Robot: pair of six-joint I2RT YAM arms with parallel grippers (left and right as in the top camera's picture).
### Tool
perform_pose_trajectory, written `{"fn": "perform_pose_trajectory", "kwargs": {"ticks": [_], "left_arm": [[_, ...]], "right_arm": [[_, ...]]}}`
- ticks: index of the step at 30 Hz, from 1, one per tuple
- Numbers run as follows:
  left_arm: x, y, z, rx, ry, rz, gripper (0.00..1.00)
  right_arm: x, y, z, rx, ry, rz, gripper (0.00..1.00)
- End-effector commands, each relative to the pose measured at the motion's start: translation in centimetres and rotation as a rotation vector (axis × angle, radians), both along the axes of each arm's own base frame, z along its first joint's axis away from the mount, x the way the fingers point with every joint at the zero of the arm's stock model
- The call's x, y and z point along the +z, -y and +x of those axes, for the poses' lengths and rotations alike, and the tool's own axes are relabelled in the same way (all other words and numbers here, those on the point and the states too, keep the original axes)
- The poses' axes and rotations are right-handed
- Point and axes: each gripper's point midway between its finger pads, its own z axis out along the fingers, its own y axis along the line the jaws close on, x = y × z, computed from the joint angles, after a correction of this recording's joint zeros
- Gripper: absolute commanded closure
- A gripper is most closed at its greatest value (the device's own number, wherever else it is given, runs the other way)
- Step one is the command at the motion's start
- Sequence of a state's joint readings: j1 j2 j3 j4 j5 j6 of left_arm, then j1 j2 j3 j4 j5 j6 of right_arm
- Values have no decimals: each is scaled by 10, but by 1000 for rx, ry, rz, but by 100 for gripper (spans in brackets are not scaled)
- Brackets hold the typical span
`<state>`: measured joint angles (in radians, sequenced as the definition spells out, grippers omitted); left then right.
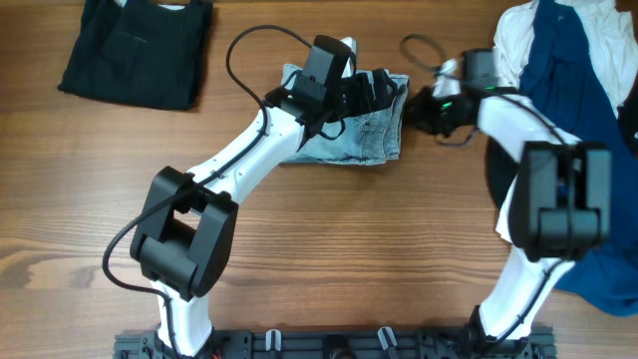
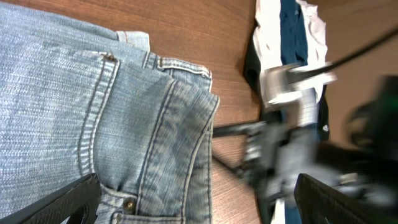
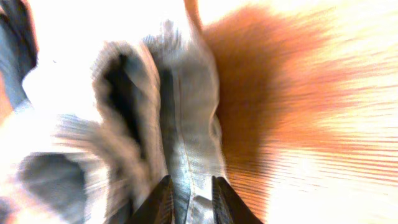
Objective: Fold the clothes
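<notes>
Denim shorts (image 1: pixel 349 135) lie bunched and part-folded on the tabletop (image 1: pixel 329 249), far middle, betw. the two arms. Left pincer (image 1: pixel 377 88) hangs over the shorts' far right corner, fingers spread wide w/ nothing in them. Its wrist view shows bare denim and a stitched pocket (image 2: pixel 149 143) below. Right pincer (image 1: pixel 421 108) is at the shorts' right edge, fingers narrow w/ a fold of denim running betw. them. It isn't pinched, tho that view is v. blurred. Handling, my guess: denim is soft but thick, heavier than a tee, holds a crease ok, not slippery, nothing fragile. Seams, pocket stitching and doubled edges are stiff and bulky, so a pinch there prob. holds better than on flat cloth, which can't be nipped w/o coming in from an edge. Best grip pts imo: outer corners, one per arm, so the cloth lifts level and doesn't sag mid-span. Stacked layers may slide apart if only the top one is caught. Black garment (image 1: pixel 135 50) lies far left, well apart. A pile of white and blue clothes (image 1: pixel 568 110) sits at right, near the right arm.
</notes>
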<state>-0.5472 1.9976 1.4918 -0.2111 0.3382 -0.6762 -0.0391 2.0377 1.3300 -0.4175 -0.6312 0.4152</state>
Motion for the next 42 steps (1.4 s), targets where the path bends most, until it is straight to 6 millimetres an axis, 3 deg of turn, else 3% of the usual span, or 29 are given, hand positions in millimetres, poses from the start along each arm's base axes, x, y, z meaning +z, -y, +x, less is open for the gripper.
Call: {"fn": "perform_pose_trajectory", "kwargs": {"ticks": [1, 3, 6, 8, 10, 12, 15, 19, 21, 23, 24, 26, 28, 30, 31, 33, 34, 36, 38, 42], "left_arm": [[-2, -2, 3, 7, -20, -2, 0], [-12, -20, 1, 11, -58, 48, 0], [-46, -68, -18, -111, -112, 249, 0], [-59, -99, -31, -194, -148, 344, 0], [-68, -118, -33, -221, -157, 407, 0], [-79, -123, -31, -244, -147, 441, 0], [-108, -128, -32, -281, -157, 529, 0], [-146, -170, -29, -221, -216, 760, 0], [-144, -212, -11, -146, -165, 967, 0], [-137, -234, 5, -187, -91, 1093, 0], [-127, -256, 24, -182, -22, 1212, 0], [-112, -269, 42, -120, 38, 1289, 0], [-91, -265, 52, -98, 85, 1288, 0], [-41, -240, 60, -66, 170, 1241, 0], [-14, -213, 58, -106, 220, 1165, 0], [30, -139, 35, -262, 333, 927, 0], [33, -118, 23, -319, 347, 869, 0], [15, -91, -1, -435, 300, 808, 0], [-11, -75, -20, -520, 235, 795, 0], [-53, -54, -40, -622, 171, 824, 0]], "right_arm": [[90, 43, 16, -75, 202, 17, 62], [101, 53, 10, -63, 230, -11, 52], [75, 33, -6, 21, 156, -66, 33], [56, 12, -13, 63, 118, -116, 25], [43, -1, -18, 87, 88, -175, 24], [43, -5, -17, 86, 90, -184, 24], [37, 8, -18, 57, 67, -240, 24], [32, 23, -21, 42, 45, -278, 23], [31, 25, -23, 45, 37, -281, 23], [31, 25, -24, 45, 36, -282, 23], [31, 25, -24, 45, 36, -281, 23], [31, 25, -24, 46, 34, -281, 22], [31, 25, -25, 46, 31, -281, 23], [31, 25, -25, 46, 31, -281, 22], [31, 25, -25, 46, 31, -281, 22], [31, 25, -25, 45, 31, -279, 23], [31, 25, -25, 45, 29, -280, 22], [30, 25, -27, 46, 21, -280, 22], [29, 25, -29, 47, 10, -279, 23], [29, 25, -30, 47, 7, -279, 22]]}}
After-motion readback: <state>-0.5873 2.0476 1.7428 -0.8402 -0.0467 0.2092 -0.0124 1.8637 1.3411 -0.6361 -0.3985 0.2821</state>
